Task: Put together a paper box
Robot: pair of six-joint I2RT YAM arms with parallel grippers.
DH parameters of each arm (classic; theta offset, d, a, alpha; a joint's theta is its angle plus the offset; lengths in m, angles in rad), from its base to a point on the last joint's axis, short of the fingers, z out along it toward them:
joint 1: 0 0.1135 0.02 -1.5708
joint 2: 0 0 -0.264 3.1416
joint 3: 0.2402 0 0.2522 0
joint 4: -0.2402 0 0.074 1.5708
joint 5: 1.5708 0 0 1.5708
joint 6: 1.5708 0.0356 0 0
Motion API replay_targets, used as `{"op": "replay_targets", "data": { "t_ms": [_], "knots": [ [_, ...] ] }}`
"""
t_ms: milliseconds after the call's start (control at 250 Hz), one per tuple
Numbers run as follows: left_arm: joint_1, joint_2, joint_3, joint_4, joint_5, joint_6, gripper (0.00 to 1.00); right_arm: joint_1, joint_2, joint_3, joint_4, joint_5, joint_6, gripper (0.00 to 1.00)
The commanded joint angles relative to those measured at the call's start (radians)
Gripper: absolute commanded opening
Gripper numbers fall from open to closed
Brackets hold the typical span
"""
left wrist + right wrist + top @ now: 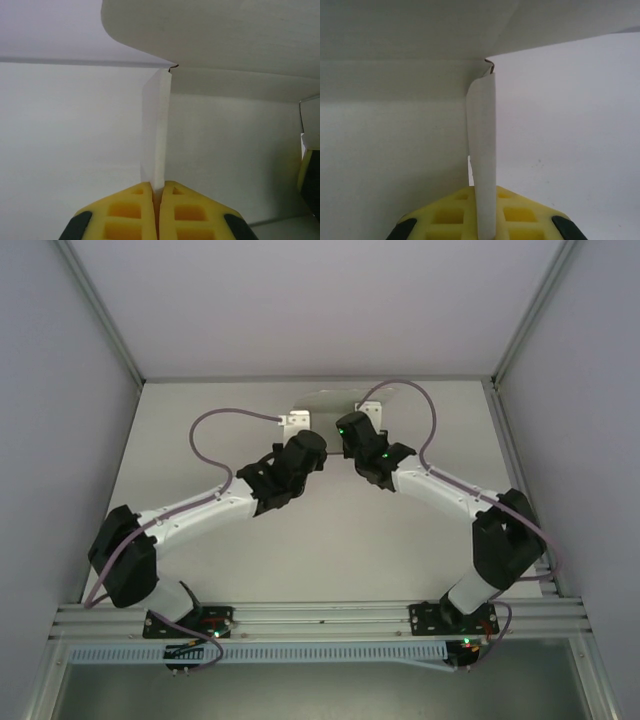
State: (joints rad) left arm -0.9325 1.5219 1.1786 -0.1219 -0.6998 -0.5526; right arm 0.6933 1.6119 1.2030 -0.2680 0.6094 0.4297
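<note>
The paper box (pixel 325 400) is thin white card at the far middle of the table, held up between both arms. In the left wrist view my left gripper (pixel 158 187) is shut on the edge of an upright flap (pixel 161 130), and a wider panel (pixel 225 35) curves overhead. My right gripper (pixel 485 192) is shut on another narrow flap (pixel 483 135) that rises to a folded corner under a broad panel (pixel 410 30). From above, the left gripper (pixel 318 437) and right gripper (pixel 347 427) nearly meet beneath the card.
White walls (pixel 60 390) enclose the table on the left, right and back. Purple cables (pixel 215 420) loop over both arms. An aluminium rail (pixel 320 618) runs along the near edge. A yellow-and-black finger (pixel 311 175) shows at the right edge of the left wrist view.
</note>
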Motion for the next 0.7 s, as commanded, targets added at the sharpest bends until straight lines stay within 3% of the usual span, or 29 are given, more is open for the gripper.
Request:
{"op": "replay_targets", "data": {
  "t_ms": [0, 56, 128, 359, 459, 547, 647, 695],
  "knots": [
    [0.002, -0.058, 0.071, -0.082, -0.219, -0.026, 0.00, -0.089, 0.095, -0.024, -0.285, 0.509, -0.032, 0.00],
    [0.003, -0.054, 0.068, -0.074, -0.221, -0.022, 0.00, -0.091, 0.102, -0.009, -0.311, 0.525, 0.002, 0.00],
    [0.006, -0.045, 0.067, -0.070, -0.215, -0.029, 0.00, -0.091, 0.079, -0.040, -0.205, 0.413, -0.030, 0.01],
    [0.007, -0.010, 0.082, -0.082, -0.181, -0.046, 0.00, -0.090, -0.102, -0.317, 0.488, -0.496, -0.220, 0.28],
    [0.010, -0.009, 0.077, -0.075, -0.156, -0.048, 0.00, -0.089, -0.131, -0.344, 0.632, -0.726, -0.230, 0.38],
    [0.012, -0.009, 0.073, -0.077, -0.153, -0.051, 0.00, -0.086, -0.152, -0.311, 0.612, -0.826, -0.211, 0.44],
    [0.014, -0.009, 0.068, -0.083, -0.153, -0.062, 0.00, -0.086, -0.192, -0.274, 0.551, -0.825, -0.173, 0.50],
    [0.015, -0.009, 0.064, -0.090, -0.153, -0.068, 0.00, -0.087, -0.217, -0.259, 0.516, -0.794, -0.156, 0.59]
  ]
}}
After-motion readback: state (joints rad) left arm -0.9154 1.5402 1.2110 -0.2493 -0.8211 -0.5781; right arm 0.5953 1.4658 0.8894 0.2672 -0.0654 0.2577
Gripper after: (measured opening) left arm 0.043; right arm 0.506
